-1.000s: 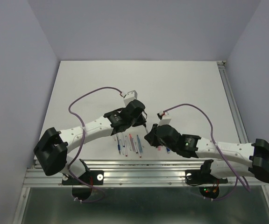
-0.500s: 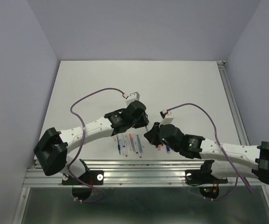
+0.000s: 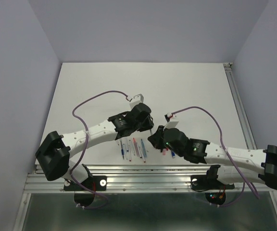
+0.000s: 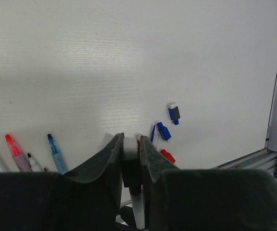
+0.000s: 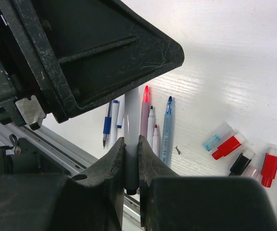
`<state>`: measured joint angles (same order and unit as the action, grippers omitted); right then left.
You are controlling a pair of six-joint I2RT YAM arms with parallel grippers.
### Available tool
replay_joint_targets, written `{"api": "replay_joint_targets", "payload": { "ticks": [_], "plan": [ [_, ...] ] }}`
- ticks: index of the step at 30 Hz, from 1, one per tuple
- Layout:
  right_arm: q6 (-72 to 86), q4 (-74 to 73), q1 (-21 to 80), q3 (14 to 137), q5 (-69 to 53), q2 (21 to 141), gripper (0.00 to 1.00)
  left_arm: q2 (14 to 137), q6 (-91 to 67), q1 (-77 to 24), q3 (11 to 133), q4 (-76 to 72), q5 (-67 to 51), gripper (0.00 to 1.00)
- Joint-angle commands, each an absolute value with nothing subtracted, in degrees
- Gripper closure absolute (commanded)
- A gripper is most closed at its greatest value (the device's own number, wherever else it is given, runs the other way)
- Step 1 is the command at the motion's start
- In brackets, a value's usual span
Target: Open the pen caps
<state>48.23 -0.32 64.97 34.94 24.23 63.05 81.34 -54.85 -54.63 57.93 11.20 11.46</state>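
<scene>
My left gripper [image 4: 130, 142] is shut on a pen cap [image 4: 130, 166], black with a white end, held above the table. The white pen barrel [image 5: 131, 118] runs from that cap into my right gripper [image 5: 131, 143], which is shut on it. In the top view the left gripper [image 3: 150, 129] and right gripper [image 3: 154, 136] meet tip to tip above the near table. Loose pen caps lie on the table: blue caps [image 4: 173, 113] and a red cap [image 4: 167, 156], plus a red cap [image 5: 227, 146] and a black cap [image 5: 239, 163].
Uncapped pens lie in a row [image 3: 133, 148] near the front edge: a pink pen [image 5: 145, 115], a light blue pen [image 5: 166, 127] and a white and blue pen [image 5: 113, 115]. The metal rail [image 3: 143, 174] runs along the table's near edge.
My right gripper has risen a little. The left jaws loosened briefly and closed in again on the cap.
</scene>
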Motion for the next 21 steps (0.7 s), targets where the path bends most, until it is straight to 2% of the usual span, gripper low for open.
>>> {"api": "replay_joint_targets", "payload": {
  "ticks": [1, 7, 12, 21],
  "plan": [
    [47.6, 3.1, 65.0, 35.7, 21.1, 63.3, 0.99, 82.3, -54.1, -54.7, 61.5, 12.9, 15.1, 1.00],
    [53.4, 13.6, 68.5, 24.9, 9.4, 62.0, 0.99, 86.1, -52.5, -47.5, 65.6, 6.7, 15.7, 1.00],
    [56.9, 16.8, 77.8, 23.2, 13.5, 63.8, 0.99, 88.9, -54.9, -40.0, 69.4, 5.4, 19.5, 1.00],
    [57.9, 21.7, 80.4, 23.3, 16.3, 64.9, 0.99, 88.6, -53.8, -34.7, 69.4, 5.2, 16.6, 1.00]
  ]
}}
